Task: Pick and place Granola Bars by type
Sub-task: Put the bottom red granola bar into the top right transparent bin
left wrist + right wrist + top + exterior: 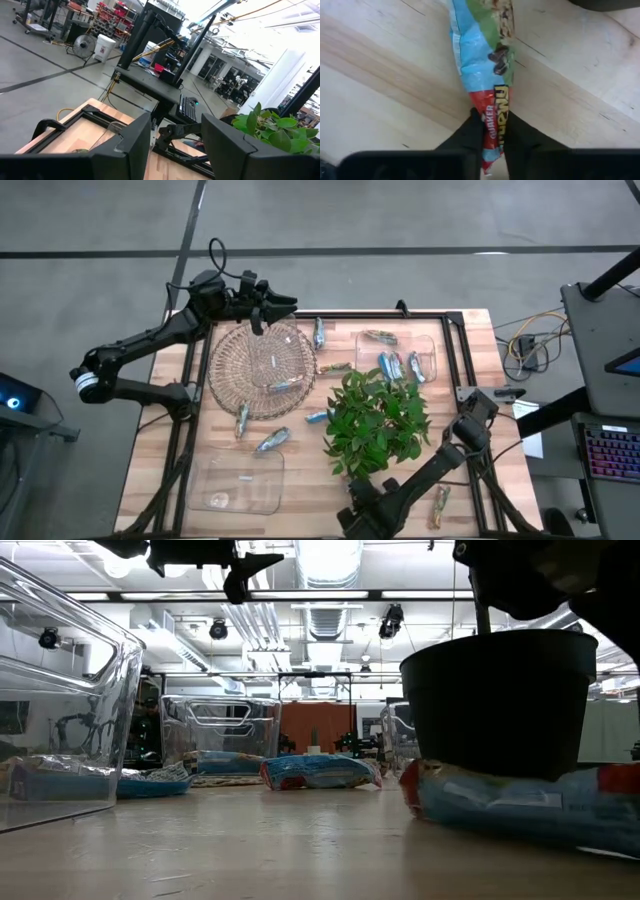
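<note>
Several foil-wrapped granola bars lie on the wooden table (pixel 310 470), among them a brown one (pixel 335 367) and blue ones (pixel 272 440). My right gripper (pixel 358 518) is at the near edge, in front of the plant (pixel 380 420). It points down and is shut on a multicoloured bar (pixel 485 60), which the arm hides in the high view. My left gripper (pixel 175 150) hangs open and empty above the wicker basket's (pixel 260 365) far rim. My right gripper pinches the multicoloured bar's red end (pixel 495 127) between its two fingers, one on each long edge. The fingers come from above, pointing down. The rest of the bar stretches away from them and lies flat on the wood.
A clear box (pixel 395 350) at the far right holds blue bars. Another clear box (pixel 240 480) stands near left. One bar (pixel 285 386) lies in the basket and another (pixel 440 505) lies near right. The black pot (pixel 500 700) stands behind a bar (pixel 500 805).
</note>
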Robot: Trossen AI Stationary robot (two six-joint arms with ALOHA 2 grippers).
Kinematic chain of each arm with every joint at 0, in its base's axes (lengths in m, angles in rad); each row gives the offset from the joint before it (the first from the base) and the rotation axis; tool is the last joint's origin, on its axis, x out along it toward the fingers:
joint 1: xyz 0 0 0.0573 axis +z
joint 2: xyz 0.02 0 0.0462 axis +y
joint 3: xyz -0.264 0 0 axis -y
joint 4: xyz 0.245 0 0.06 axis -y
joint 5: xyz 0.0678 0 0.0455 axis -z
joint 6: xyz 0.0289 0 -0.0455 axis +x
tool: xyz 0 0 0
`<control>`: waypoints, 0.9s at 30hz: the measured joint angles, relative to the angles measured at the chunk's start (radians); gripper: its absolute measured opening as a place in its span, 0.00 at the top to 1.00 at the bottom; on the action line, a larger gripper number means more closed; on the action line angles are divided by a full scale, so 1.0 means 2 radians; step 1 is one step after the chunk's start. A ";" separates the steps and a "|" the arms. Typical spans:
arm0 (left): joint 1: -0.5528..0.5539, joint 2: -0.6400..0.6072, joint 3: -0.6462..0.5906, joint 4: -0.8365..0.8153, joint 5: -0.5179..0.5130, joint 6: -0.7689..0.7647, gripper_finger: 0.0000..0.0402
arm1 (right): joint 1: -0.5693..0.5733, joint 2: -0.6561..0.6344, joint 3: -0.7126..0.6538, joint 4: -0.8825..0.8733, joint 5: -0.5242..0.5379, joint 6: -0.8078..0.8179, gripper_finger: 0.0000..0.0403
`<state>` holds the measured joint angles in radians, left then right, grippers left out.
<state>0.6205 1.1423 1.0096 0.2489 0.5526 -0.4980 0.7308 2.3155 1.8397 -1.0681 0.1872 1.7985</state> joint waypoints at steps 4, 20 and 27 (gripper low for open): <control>0.000 0.000 0.000 0.000 0.000 0.000 0.61 | 0.008 -0.006 0.000 0.001 -0.004 0.012 0.95; 0.000 0.000 0.000 0.000 0.000 0.000 0.61 | 0.067 -0.082 0.000 -0.082 -0.036 0.091 0.96; 0.000 0.000 0.000 0.000 0.000 0.000 0.61 | 0.095 -0.121 -0.001 -0.191 -0.071 0.140 0.96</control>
<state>0.6205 1.1423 1.0096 0.2489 0.5526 -0.4977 0.9212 2.0744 1.8384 -1.4496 0.0454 2.0789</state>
